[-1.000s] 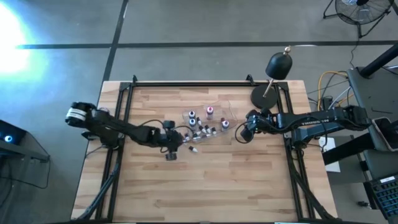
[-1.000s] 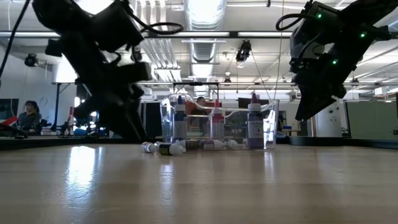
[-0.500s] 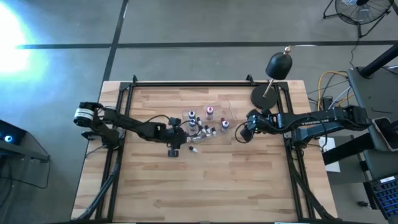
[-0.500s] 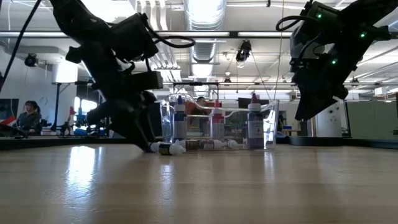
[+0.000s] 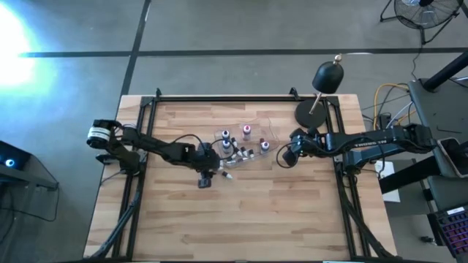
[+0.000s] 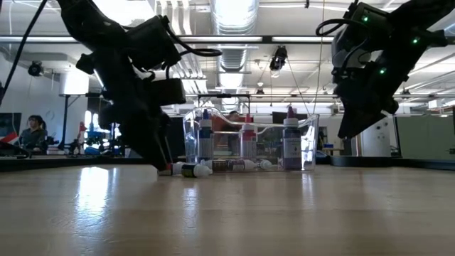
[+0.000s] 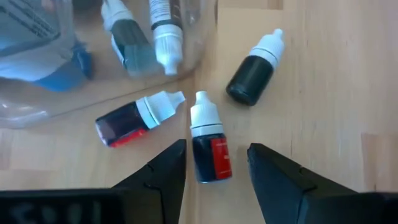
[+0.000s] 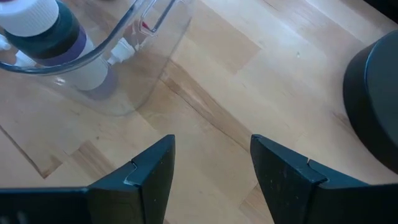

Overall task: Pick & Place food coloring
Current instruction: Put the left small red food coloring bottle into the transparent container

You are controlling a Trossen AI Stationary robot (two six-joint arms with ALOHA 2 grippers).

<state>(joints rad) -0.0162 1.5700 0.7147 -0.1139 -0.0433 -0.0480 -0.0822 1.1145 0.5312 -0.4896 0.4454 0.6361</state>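
Observation:
Several tiny food coloring bottles lie on their sides on the wood by a clear plastic tray (image 5: pixel 252 139); more stand upright inside it (image 6: pixel 247 146). My left gripper (image 7: pixel 214 168) is open, low over the table. Its fingers stand on either side of a lying bottle (image 7: pixel 208 149) with a white cap and a dark red body, without touching it. A dark bottle (image 7: pixel 252 74) and a red one (image 7: pixel 130 119) lie close by. My right gripper (image 8: pixel 211 168) waits open over bare wood, right of the tray (image 8: pixel 124 68).
A black dome-headed lamp (image 5: pixel 327 77) stands on its round base (image 5: pixel 311 113) at the far right corner, close behind my right gripper (image 5: pixel 285 155). The near half of the table (image 5: pixel 241 219) is bare wood. A person sits in the room beyond, at the left (image 6: pixel 32 134).
My left gripper has sunk slightly to the lying bottles at the tray's near left corner, rolling a little, then kept still. Its fingers stay open. No bottle has moved.

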